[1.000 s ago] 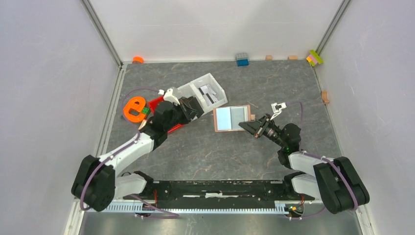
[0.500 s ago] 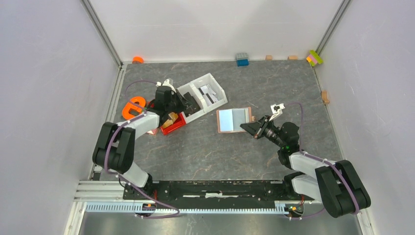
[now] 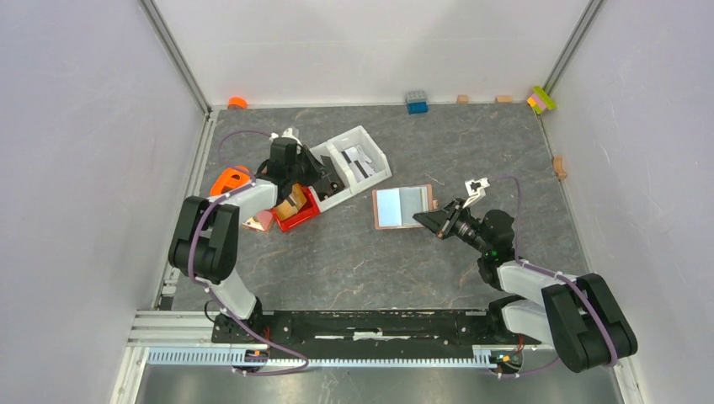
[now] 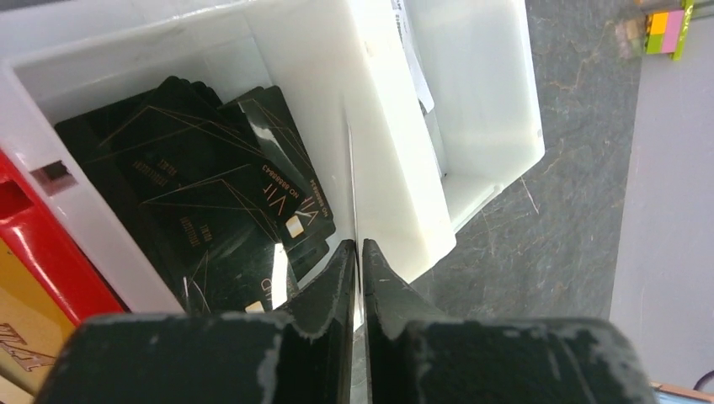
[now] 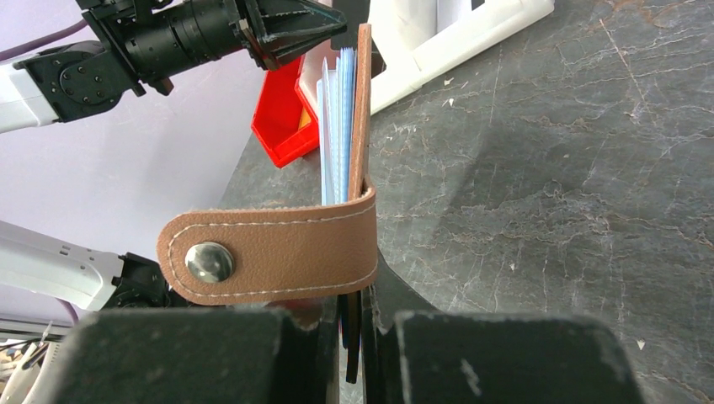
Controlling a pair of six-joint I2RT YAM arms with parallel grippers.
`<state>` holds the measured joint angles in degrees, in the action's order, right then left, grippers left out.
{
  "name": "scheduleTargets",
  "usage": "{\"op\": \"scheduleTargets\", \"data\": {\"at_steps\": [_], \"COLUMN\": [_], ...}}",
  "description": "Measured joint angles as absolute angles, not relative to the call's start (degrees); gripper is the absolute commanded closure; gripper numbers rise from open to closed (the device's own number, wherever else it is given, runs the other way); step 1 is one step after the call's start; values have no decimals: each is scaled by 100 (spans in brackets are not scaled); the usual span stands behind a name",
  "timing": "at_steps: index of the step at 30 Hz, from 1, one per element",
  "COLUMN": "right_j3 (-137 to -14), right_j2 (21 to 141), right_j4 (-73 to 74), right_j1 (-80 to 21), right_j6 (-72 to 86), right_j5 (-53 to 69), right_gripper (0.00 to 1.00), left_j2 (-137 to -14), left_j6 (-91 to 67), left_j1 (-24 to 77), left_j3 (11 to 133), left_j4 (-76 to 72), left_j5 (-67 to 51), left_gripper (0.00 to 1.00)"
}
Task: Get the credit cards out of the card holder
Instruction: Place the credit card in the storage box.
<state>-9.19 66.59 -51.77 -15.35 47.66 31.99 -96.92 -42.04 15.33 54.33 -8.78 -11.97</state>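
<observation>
R gripper (image 3: pixel 428 218) pinches card holder (image 5: pixel 364 109) at tab-side edge. Holder sits nr centre of table (image 3: pixel 354 261), just R of white bin (image 3: pixel 358 160). In R wrist cam you see it edge-on, snap strap (image 5: pixel 269 252) folded across fingers. Pale blue plastic sleeves (image 5: pixel 337 126) are inside holder, tops showing beside leather. L gripper (image 4: pixel 355 246) is over white bin, by compartment w/ black cards (image 4: pixel 202 194). Fingers nearly together, thin pale sliver in gap; can't tell if you grip it.
</observation>
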Motion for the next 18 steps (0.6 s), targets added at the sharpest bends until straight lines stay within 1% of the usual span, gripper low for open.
{"op": "scheduleTargets", "data": {"at_steps": [5,10,14,16,18], "right_j3": [-919,-921,-921,-921,-921], "right_j2": [6661,6709,6751,6764,6779], "right_j4": [-5179,-5181,-5183,-5186,-5203], "right_j1": [-1535,-1535,-1535,-1535,-1535], "right_j6": [4766,4766,4766,4766,4766], "right_j5": [3199,3199,3201,3201,3205], "right_gripper": [100,100,100,100,100], "left_j2": [-9692,-9640,-9192,-8829,-8519], "left_j6": [-4154,-4125,-4121,-4077,-4036], "left_j1": [1520,1507,1531,1619,1789], "left_j3": [5594,5596,5459,5356,5301], "left_j4": [-598,-373,-268,-266,-263], "left_j5": [-989,-753,-576,-438,-322], "left_gripper": [64,58,53,48,40]}}
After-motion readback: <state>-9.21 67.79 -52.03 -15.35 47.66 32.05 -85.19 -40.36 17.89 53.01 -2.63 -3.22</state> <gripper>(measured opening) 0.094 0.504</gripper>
